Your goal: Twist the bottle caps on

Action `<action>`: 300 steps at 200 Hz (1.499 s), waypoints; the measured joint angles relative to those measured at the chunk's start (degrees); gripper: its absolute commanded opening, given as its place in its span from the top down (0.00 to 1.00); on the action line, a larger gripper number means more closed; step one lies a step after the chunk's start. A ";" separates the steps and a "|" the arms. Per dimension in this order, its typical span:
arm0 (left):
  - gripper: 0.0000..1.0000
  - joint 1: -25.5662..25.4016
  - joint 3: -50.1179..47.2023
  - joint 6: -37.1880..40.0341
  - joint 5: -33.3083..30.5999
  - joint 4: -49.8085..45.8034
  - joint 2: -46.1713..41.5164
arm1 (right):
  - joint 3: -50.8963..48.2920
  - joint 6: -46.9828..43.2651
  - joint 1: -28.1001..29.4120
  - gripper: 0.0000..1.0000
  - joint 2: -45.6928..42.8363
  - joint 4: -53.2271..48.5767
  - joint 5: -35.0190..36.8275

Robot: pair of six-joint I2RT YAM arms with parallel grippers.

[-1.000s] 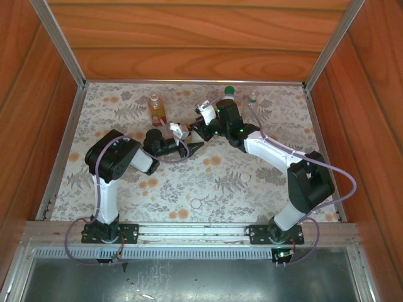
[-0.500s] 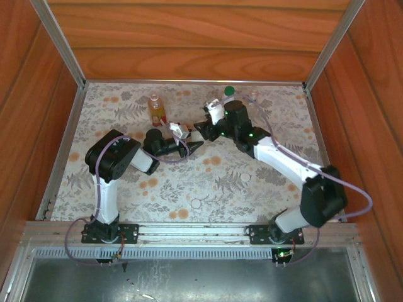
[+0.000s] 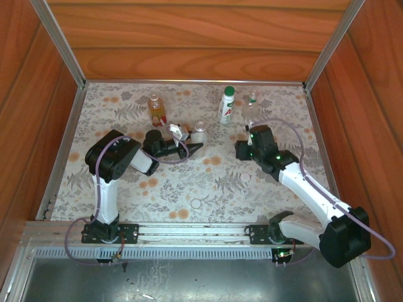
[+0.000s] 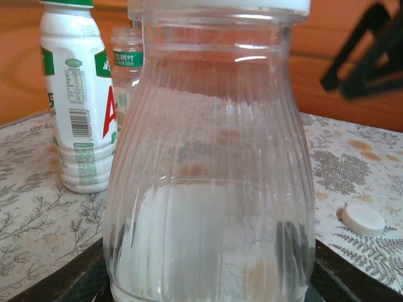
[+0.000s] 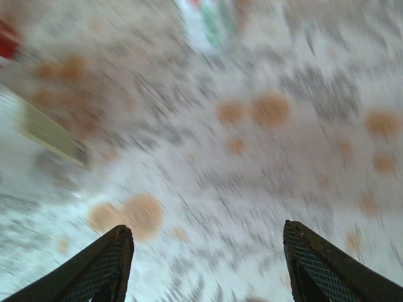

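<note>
Left gripper point(image 3: 194, 146) is clamped on the small clear bottle point(image 4: 211, 163) at its base, mid-table, left of centre. That bottle stands upright with a white cap point(image 4: 220, 5) sitting on its mouth; I cannot tell whether it is screwed tight.

Right gripper point(image 5: 206, 228) has its fingers apart with nothing between them. It hangs over the table point(image 3: 126, 189) right of the held bottle, well apart from it. The right wrist view is blurred.

The white bottle point(image 3: 227, 107) stands at the far side with the green cap point(image 3: 229, 90) on, so it looks done. The taller clear bottle point(image 3: 252, 108) is just right of it and the amber bottle point(image 3: 155, 109) is far left. The taller clear bottle has no cap on; the amber bottle's top is too small to tell if it is capped.

A loose white cap point(image 3: 245, 178) lies flat on the table, near-right of the held bottle.

Judgement: one bottle is finished and one is capped or nearly so. At least one cap is left to fit. The likely next move is the free gripper fetching the loose cap.
</note>
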 measured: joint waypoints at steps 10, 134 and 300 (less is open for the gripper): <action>0.39 -0.09 -0.02 0.00 0.22 0.00 0.02 | -2.19 2.25 -0.28 0.33 -0.37 -2.14 0.15; 0.33 -0.61 0.02 -0.66 1.29 0.31 0.00 | -8.46 9.60 -0.31 0.35 5.29 -3.98 -0.76; 0.37 -0.81 0.02 -0.72 1.36 0.31 0.00 | -9.64 9.86 -1.05 0.54 13.05 -0.11 -2.99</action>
